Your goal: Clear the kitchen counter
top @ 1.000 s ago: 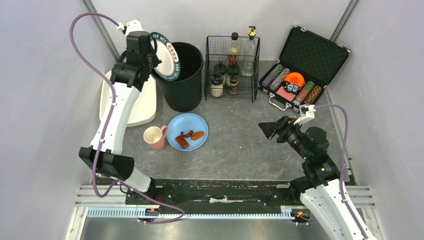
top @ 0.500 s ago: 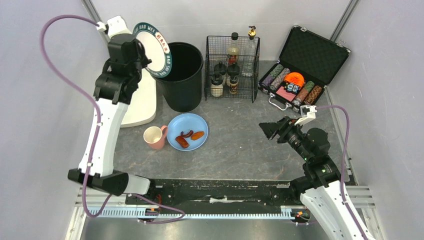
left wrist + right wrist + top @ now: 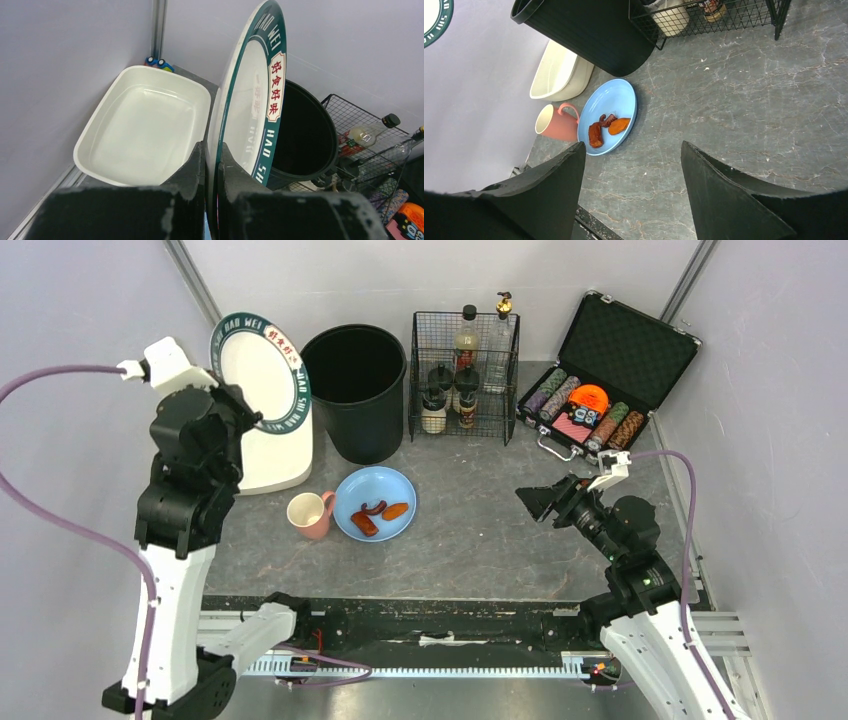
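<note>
While the left gripper [image 3: 212, 156] pinches it, the plate [image 3: 248, 102] reads "WEI" — upright.

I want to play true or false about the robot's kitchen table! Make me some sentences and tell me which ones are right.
1. The left gripper pinches a green-rimmed plate by its edge. True.
2. That plate lies inside the black bin. False: it is held up in the air, outside the bin.
3. The right gripper is open and holds nothing. True.
4. The blue plate is empty. False: orange-brown food pieces lie on it.
5. The pink mug stands on the kitchen counter beside the blue plate. True.
</note>
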Controlling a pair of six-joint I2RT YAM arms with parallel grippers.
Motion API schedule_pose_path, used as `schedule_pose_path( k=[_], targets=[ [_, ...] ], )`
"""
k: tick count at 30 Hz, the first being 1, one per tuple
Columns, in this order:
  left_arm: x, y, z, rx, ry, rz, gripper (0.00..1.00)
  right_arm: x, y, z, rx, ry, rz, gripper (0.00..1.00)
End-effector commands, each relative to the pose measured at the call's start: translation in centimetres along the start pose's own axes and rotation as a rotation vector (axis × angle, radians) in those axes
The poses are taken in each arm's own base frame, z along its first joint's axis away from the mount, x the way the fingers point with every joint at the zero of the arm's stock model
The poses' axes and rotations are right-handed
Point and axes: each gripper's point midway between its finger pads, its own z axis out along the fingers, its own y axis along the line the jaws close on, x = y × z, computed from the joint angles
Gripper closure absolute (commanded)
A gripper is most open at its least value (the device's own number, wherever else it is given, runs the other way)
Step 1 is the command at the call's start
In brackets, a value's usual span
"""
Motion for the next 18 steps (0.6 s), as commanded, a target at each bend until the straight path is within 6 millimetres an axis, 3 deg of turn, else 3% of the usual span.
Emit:
schedule_pose_path(
  k=[1,6,14,18],
  targets=[
    [-2.0,1.8,-1.8,-0.036,-0.104,-0.089,0.98,-0.3,0.9,0.2,-0.056,-0.010,-0.033,0.28],
    [0.0,3.7,-3.8,-0.038,-0.089,-0.109,0.98,-0.3,1.2,0.2,-0.073,-0.010,-0.035,0.28],
    [6.6,6.9,-4.1,-0.119,0.002,-0.064,0.98,-0.4,1.8,0.3,-0.106,-0.013,-0.025,0.28],
    [9.0,7.6,-3.7,-0.141,0.043,-0.046,0.98,-0.4,1.9,0.5,-0.114,-0.015,-0.015,0.28]
  ],
)
